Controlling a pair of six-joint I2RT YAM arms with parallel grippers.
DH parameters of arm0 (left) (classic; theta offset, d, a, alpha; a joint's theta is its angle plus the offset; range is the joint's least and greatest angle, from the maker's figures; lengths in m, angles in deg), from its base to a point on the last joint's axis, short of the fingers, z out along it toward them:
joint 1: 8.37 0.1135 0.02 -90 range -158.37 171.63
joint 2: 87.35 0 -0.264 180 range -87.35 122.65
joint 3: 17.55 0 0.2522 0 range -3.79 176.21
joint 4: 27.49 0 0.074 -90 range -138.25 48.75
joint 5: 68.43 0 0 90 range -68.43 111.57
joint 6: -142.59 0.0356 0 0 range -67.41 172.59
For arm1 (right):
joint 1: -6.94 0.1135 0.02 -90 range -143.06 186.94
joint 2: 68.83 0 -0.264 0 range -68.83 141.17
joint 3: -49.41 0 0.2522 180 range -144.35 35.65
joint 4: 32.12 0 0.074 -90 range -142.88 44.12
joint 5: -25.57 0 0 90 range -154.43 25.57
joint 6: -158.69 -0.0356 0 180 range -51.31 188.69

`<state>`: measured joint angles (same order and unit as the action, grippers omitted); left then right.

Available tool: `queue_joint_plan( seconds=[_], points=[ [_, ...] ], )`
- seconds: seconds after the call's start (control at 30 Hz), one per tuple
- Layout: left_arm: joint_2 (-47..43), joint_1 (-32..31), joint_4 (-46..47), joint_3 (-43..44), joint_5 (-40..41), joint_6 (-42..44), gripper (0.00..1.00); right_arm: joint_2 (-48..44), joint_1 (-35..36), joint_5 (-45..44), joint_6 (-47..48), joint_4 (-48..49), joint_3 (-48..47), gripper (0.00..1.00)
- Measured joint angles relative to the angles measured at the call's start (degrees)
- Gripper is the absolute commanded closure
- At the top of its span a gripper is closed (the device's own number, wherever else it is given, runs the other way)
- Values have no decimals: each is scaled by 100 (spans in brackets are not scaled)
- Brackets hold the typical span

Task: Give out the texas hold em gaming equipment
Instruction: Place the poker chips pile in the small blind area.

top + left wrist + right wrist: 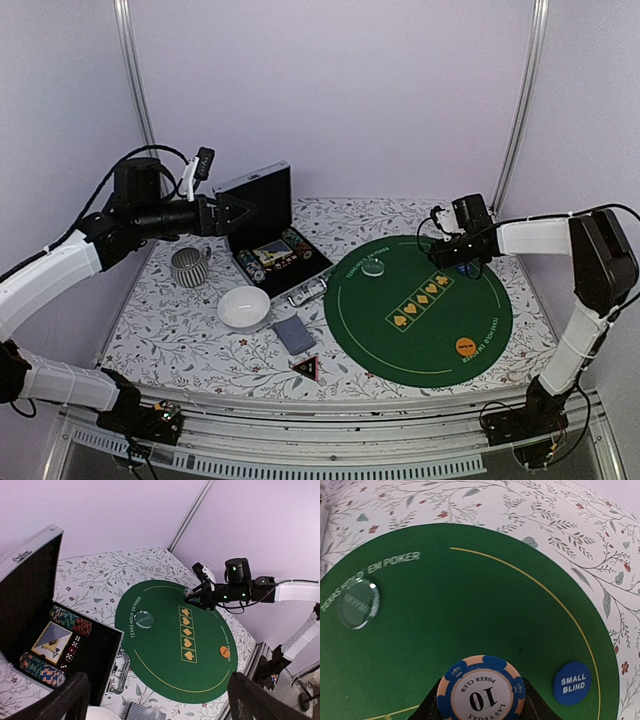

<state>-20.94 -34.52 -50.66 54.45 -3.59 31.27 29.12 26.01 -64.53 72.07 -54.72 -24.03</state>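
Observation:
My right gripper (481,702) is shut on a blue-and-peach poker chip (481,680) marked 10, held flat just above the far part of the green felt mat (470,605). A blue marker disc (572,683) lies on the mat just right of the chip, and a clear disc (357,603) lies to the far left. An orange disc (466,346) sits near the mat's front edge. The card deck (294,334) and the black triangle (307,368) lie left of the mat. My left gripper (240,210) hangs open and empty, high over the open case with chip rows (70,621).
The black case (262,220) stands open at the back left, with cards and dice among the chips. A white bowl (244,307) stands in front of it and a grey ribbed mug (188,267) to its left. The table's front edge (330,395) runs just past the triangle.

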Motion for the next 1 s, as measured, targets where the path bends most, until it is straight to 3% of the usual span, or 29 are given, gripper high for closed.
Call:
queue_joint_plan(
  seconds=[0.27, 0.47, 1.0],
  points=[
    [-17, 216, -170, -11, 11, 118, 2, 1521, -748, -26, 162, 157, -1075, 99],
    [-17, 315, -214, -11, 11, 142, 2, 2140, -1025, -87, 251, 160, -1718, 99],
    [-17, 389, -232, -11, 11, 144, 2, 2380, -1102, 103, 568, 44, -1880, 98]
  ],
)
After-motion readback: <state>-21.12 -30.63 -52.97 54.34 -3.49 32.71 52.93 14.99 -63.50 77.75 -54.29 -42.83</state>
